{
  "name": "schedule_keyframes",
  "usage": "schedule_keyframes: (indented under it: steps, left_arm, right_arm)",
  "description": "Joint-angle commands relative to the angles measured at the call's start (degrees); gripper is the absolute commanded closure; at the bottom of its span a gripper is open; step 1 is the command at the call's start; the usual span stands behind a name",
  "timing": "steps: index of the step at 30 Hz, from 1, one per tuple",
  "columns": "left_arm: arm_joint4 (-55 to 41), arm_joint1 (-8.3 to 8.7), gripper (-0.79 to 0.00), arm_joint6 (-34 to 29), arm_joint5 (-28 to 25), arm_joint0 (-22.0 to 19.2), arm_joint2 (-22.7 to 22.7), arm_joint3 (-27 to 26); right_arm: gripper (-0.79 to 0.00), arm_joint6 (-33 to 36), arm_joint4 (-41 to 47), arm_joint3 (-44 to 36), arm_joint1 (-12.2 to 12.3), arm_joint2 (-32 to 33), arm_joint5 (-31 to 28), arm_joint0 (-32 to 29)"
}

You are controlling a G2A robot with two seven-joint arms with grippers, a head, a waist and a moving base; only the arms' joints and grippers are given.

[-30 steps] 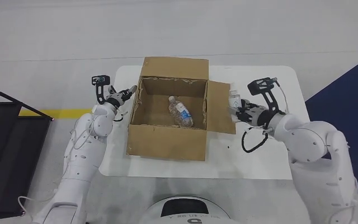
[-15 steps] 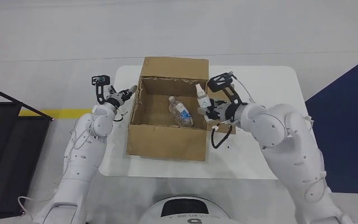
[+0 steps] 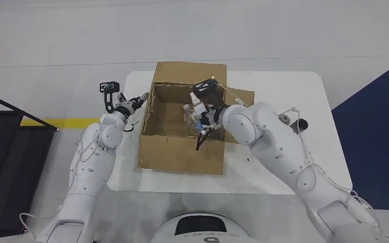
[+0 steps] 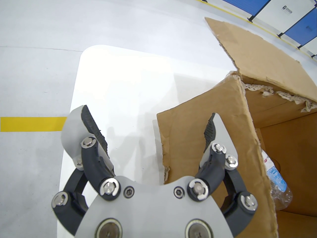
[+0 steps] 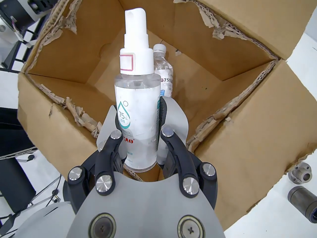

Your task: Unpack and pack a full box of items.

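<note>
- Spray bottle (image 5: pixel 137 105) has travelled from beside the box's right flap to above the open box (image 3: pixel 182 155), carried in by the right arm.
- Right fingers (image 5: pixel 173 117) clamp its lower body, and its nozzle points into the box.
- Clear bottle (image 5: pixel 163 75) lies on the box floor beneath.
- Left fingers (image 4: pixel 86 125) are spread wide and empty, unmoved outside the left wall.
- Judgement: packing is under way and release is next. Metal parts (image 5: pixel 301 172) still wait on the desk (image 3: pixel 285 164).

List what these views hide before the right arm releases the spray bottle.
Small bottle in the box: lower half hidden behind the spray bottle, right wrist view.
Box floor under the right pincer: hidden by it.
Metal cylinder: cut off by the right wrist view's edge.
</note>
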Motion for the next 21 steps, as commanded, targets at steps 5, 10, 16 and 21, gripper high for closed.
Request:
schedule_keyframes:
  steps: [5, 10, 16, 21]
  left_arm:
    - [0.0, 0.0, -0.785, 0.0, 0.0, 0.0, 0.0, 0.0]
    - [0.0, 0.0, -0.785, 0.0, 0.0, 0.0, 0.0, 0.0]
    - [0.0, 0.0, -0.785, 0.0, 0.0, 0.0, 0.0, 0.0]
    - [0.0, 0.0, -0.785, 0.0, 0.0, 0.0, 0.0, 0.0]
  right_arm:
    - [-0.191, -1.5, -6.1, 6.3, -1.7, -5.5, 2.8, 2.4]
    - [-0.314, -2.8, -7.4, 8.1, -2.8, -6.6, 4.3, 3.4]
    - [-0.366, -2.1, -8.8, 6.7, -2.7, -4.0, 3.5, 3.1]
    - [-0.348, -1.5, -5.1, 0.0, -1.3, 2.4, -0.8, -0.6]
